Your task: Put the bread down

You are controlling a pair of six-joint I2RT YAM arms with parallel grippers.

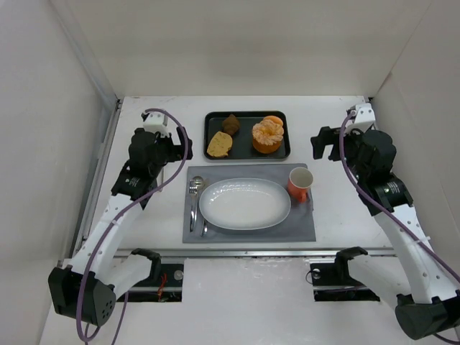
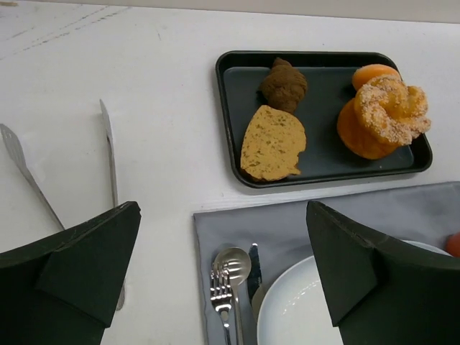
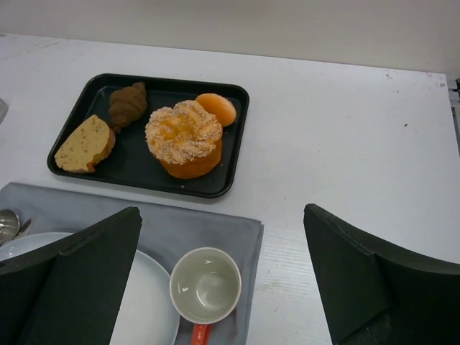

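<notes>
1. The bread is sitting upright in the right part of the black tray, its ridged, sugar-crusted top facing up.
2. The small orange ball is resting against the far side of the bread, in the tray's far right corner.
3. The yellow-tan wedge slice is lying in the left part of the tray, apart from the bread. The dark brown croissant is lying just beyond the slice.
4. The tray is standing on the white table, just beyond the far edge of the grey placemat.
5. The oval white plate is occupying the middle of the placemat and is carrying nothing.
6. The orange cup is standing upright on the placemat, near the plate's right end, with its inside showing white.
7. The fork, spoon and knife are lying side by side on the placemat, left of the plate.
8. Metal tongs are lying on the table left of the tray.
9. The left gripper is hovering above the placemat's far left corner, its jaws spread wide and grasping nothing.
10. The right gripper is hovering above the cup area, right of the tray, its jaws likewise released and grasping nothing.
11. Neither gripper is touching the bread.
</notes>
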